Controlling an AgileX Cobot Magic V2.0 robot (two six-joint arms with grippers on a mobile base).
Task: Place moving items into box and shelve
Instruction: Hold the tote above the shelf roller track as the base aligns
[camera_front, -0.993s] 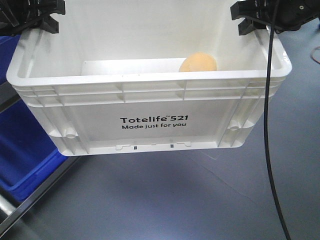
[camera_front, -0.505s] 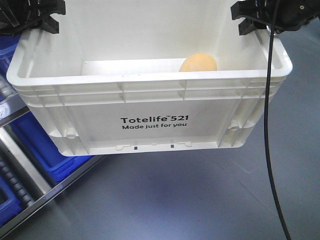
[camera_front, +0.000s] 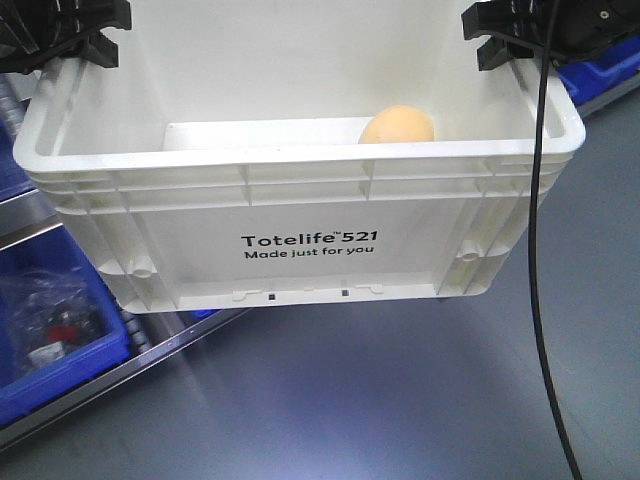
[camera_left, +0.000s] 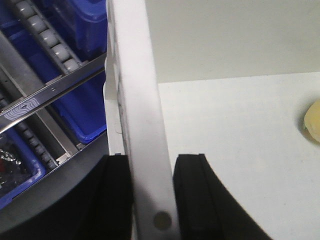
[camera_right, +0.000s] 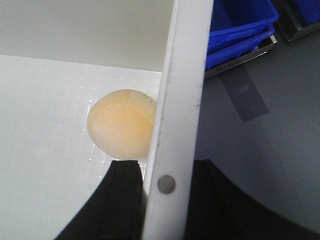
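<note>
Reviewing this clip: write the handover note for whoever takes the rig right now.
Grippers: the left gripper has its jaws shut on the left wall of the white box; the right gripper is shut on the right wall.
Things: the box appears held off the floor; the orange ball lies inside, near the right wall.
Done: ball boxed, box gripped.
Left: set the box on the shelf rack holding blue bins.

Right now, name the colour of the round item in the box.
The round item is pale orange; clearest in the right wrist view.
</note>
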